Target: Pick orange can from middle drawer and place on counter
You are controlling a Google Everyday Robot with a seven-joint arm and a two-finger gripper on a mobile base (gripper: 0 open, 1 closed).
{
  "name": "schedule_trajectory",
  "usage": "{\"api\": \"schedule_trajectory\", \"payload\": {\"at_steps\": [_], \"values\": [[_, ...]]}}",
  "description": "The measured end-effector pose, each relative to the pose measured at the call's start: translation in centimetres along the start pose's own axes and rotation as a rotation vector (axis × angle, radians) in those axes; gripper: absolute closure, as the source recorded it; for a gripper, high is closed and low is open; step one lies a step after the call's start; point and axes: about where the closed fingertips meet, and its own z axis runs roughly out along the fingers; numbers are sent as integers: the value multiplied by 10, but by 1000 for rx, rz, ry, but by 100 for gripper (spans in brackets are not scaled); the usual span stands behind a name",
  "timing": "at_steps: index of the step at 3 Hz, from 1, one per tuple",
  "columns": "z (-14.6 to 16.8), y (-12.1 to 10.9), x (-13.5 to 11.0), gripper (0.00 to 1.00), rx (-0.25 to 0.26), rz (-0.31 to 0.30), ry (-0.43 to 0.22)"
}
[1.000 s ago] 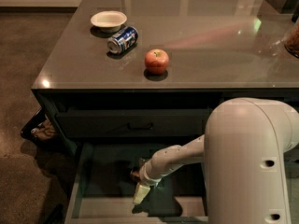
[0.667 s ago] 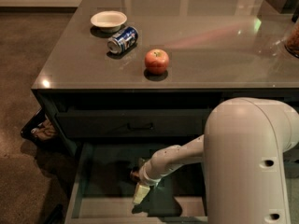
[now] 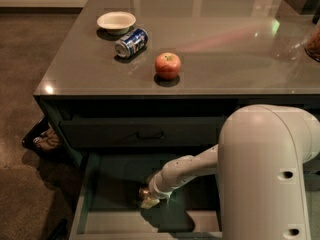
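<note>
Though half-hidden, orange can (image 3: 144, 191) at gripper (image 3: 150, 201)

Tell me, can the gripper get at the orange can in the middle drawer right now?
Probably yes: the middle drawer is open, the gripper is down inside it right at the orange can, and nothing shows between them.

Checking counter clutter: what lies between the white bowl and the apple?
In the camera view, a blue can on its side lies between bowl and apple on the counter. The tool is down in the open drawer.
</note>
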Motion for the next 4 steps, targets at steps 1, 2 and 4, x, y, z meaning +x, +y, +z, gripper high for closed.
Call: {"api": "schedule_trajectory", "payload": {"at_steps": [1,2,4], "values": [[0,0,0,59,0,0,0],[0,0,0,84,0,0,0],[0,0,0,100,0,0,0]]}}
